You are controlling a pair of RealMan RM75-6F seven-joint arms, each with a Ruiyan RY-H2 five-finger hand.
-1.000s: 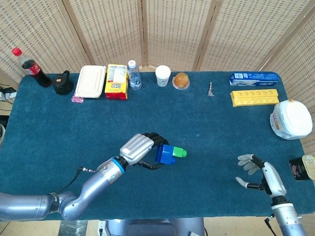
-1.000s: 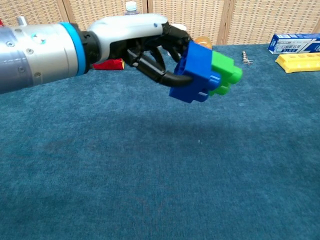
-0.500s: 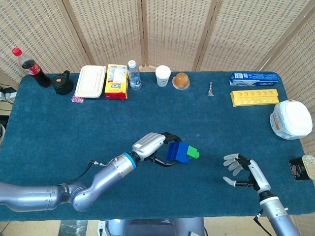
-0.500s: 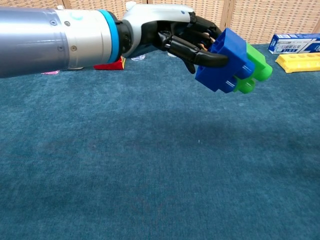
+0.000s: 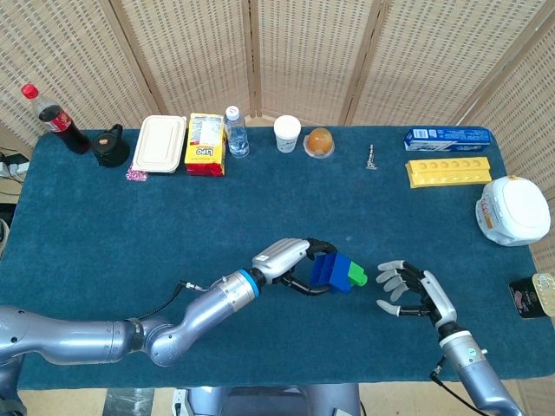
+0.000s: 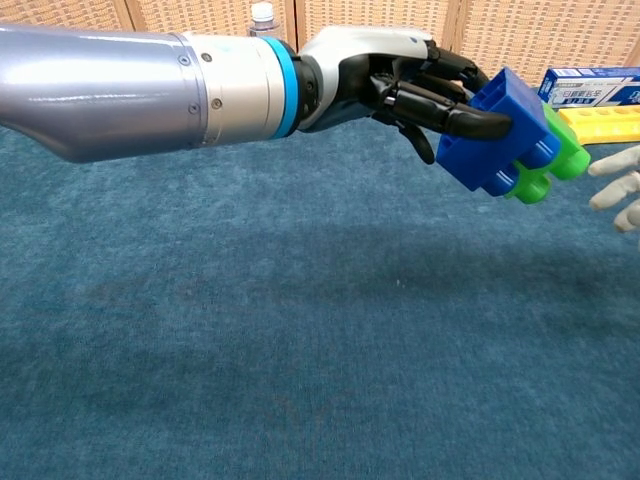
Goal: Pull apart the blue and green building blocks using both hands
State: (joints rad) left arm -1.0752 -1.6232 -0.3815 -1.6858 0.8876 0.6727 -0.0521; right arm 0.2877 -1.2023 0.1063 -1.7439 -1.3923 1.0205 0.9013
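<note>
Holding: my left robot hand [image 5: 290, 260] grips the blue block [image 5: 331, 271], green block [image 5: 356, 276] facing outward for grabbing.
Right robot hand [image 5: 414, 293]: released, fingers spread, nearby.

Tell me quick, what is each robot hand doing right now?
Left hand: holding the joined blue and green plastic building blocks.
Right hand: open, fingers spread, holding nothing.

Back edge of blue table [image 5: 104, 217], left to right: cola bottle [image 5: 54, 119], black pot [image 5: 111, 146], white lunchbox [image 5: 159, 144], yellow carton [image 5: 205, 144], water bottle [image 5: 236, 132], paper cup [image 5: 287, 133], orange [image 5: 319, 141]. Farther right: blue box [image 5: 447, 136] behind yellow tray [image 5: 450, 171]; white bowl [image 5: 513, 211] near right edge.
</note>
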